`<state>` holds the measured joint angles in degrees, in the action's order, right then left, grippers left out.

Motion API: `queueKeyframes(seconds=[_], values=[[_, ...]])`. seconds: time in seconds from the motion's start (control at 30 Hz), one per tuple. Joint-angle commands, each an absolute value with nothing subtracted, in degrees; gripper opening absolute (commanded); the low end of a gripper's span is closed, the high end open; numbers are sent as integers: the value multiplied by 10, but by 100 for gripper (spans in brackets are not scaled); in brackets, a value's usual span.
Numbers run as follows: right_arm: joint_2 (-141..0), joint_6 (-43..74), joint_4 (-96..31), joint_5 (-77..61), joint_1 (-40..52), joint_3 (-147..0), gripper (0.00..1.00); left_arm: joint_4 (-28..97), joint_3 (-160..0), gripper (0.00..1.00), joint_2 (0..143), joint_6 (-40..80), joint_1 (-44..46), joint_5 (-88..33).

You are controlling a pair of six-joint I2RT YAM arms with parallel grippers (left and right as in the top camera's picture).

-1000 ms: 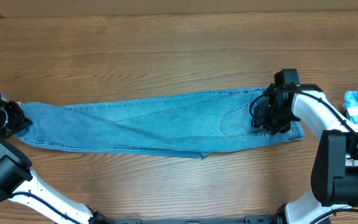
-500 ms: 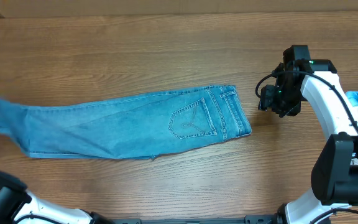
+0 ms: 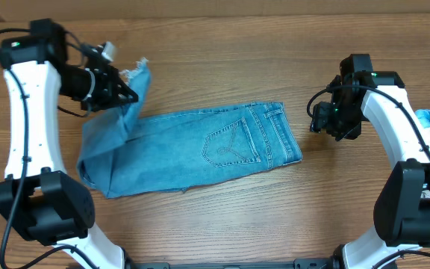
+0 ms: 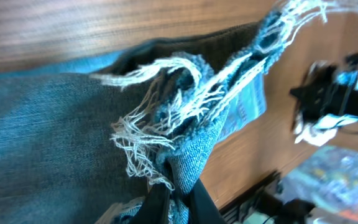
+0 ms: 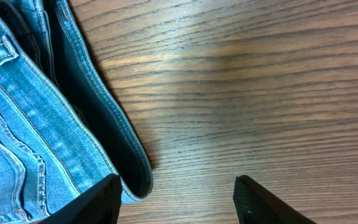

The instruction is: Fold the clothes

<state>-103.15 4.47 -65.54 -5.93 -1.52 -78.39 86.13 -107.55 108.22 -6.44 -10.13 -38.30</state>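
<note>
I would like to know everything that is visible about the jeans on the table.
The jeans are light blue denim, with a stitched back pocket facing up and the waistband at the right end. The body lies flat on the wooden table. The leg end is lifted and bent back over itself; its frayed white hem is pinched in the shut left gripper. The right gripper is open beside the waistband, not touching.
</note>
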Motion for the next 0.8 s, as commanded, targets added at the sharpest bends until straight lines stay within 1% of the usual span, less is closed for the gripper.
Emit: queueKeyframes(seconds=[0.0,0.07,0.37,0.5,0.57,0.6,0.63,0.67,0.73,0.77], values=[[-1030,45,-658,-56,-18,-796,63,868,-1083,8,1070,-70,-63,-354],[-1030,43,-663,-56,-18,-796,63,865,-1083,4,1071,-32,-36,-354],[-1030,43,-668,-56,-18,-796,64,841,-1081,5,1071,31,44,-356],[-1030,43,-670,-56,-18,-796,65,840,-1081,11,1071,35,85,-354],[-1030,43,-670,-56,-18,-796,65,840,-1081,34,1071,35,97,-354],[-1030,43,-670,-56,-18,-796,66,840,-1081,34,1071,34,102,-354],[-1030,43,-671,-56,-18,-796,66,840,-1081,38,1071,34,105,-354],[-1030,43,-672,-56,-18,-796,67,840,-1081,38,1071,34,105,-354],[-1030,43,-673,-56,-18,-796,68,842,-1081,37,1071,34,105,-353],[-1030,43,-675,-56,-18,-796,69,842,-1081,33,1071,34,105,-352]])
